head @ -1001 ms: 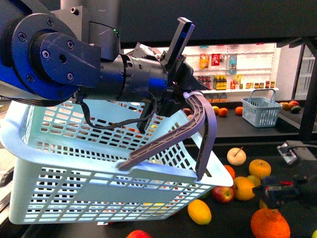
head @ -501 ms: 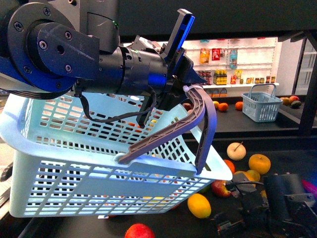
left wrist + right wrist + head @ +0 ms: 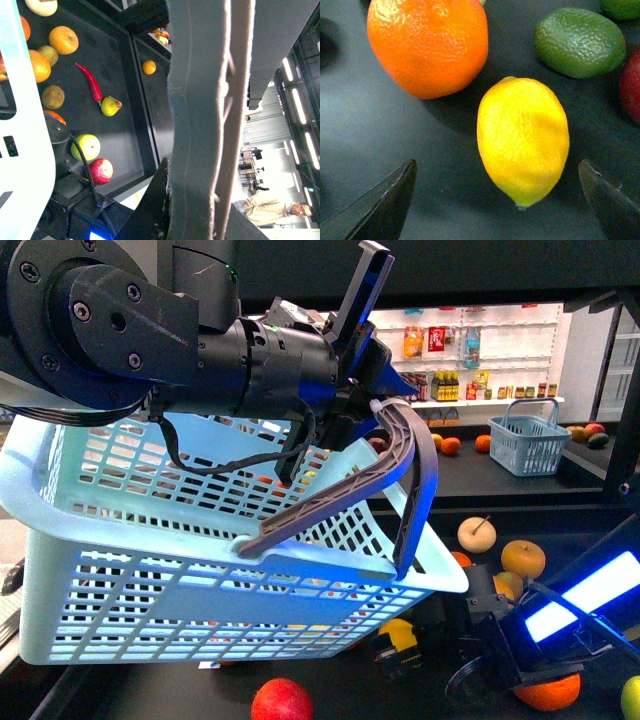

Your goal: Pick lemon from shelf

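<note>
Crowded in the front view by a big pale-blue basket (image 3: 150, 570), hung tilted by its grey handle (image 3: 405, 465) from the left jaws, clamped tight on that handle. Screening much of the dark counter (image 3: 340, 695) behind its mesh wall. Scattered around and beyond it: a red apple (image 3: 282, 702) near the front edge, an orange (image 3: 548, 692) under the right arm's lit blue strip, a round yellow stemmed fruit (image 3: 477, 534) with an orange fruit (image 3: 523, 558) just beside it. Farther back, a small blue basket (image 3: 530, 445) and white shelves of bottles (image 3: 460, 370). Seen from the left wrist, past the handle: a red chilli (image 3: 90, 82), a pear (image 3: 111, 105) close to it, a green apple (image 3: 86, 146). Lying on its side on the counter, just ahead of the right jaws and between their two dark tips: the lemon (image 3: 522, 140), nearer one tip than the other, touching neither. Right jaws spread wide, holding nothing. Close beside the lemon, parted from it by a thin shadowed gap, a dimpled orange (image 3: 427, 45); near its other side, a green avocado (image 3: 580, 42) and a sliver of red fruit (image 3: 632, 85). In the front view, glimpsed only as a yellow patch under the basket's lower corner, partly hidden by the right arm's dark end. Bottle labels on the far shelves too small to read.
</note>
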You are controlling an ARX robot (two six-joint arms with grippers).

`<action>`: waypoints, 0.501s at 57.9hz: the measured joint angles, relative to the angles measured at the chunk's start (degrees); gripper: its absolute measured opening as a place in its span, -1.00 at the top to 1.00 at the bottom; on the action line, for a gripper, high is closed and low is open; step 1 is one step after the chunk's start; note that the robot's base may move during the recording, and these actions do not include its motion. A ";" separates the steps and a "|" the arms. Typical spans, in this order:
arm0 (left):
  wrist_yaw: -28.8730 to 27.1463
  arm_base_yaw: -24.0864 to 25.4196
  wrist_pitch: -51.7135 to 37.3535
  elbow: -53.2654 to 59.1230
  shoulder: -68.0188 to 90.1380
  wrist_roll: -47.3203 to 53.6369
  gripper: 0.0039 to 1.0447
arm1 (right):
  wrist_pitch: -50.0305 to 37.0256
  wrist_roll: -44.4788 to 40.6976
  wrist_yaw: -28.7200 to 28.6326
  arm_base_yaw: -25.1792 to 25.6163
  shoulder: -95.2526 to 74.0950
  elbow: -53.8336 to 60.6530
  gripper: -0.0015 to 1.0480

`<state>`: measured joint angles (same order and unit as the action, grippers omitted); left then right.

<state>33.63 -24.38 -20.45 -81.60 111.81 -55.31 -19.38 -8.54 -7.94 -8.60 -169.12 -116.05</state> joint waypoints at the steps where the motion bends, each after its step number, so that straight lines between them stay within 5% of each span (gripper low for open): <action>1: -0.02 0.00 0.00 0.00 0.00 0.00 0.85 | 0.42 0.02 0.24 -0.04 -0.37 -0.74 -0.86; 29: 0.00 0.00 0.00 0.00 0.00 0.00 0.85 | 20.31 0.57 5.01 -0.52 -18.73 -35.91 -0.86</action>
<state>33.63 -24.38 -20.45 -81.60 111.81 -55.31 0.93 -7.97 -2.94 -9.13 -187.85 -151.96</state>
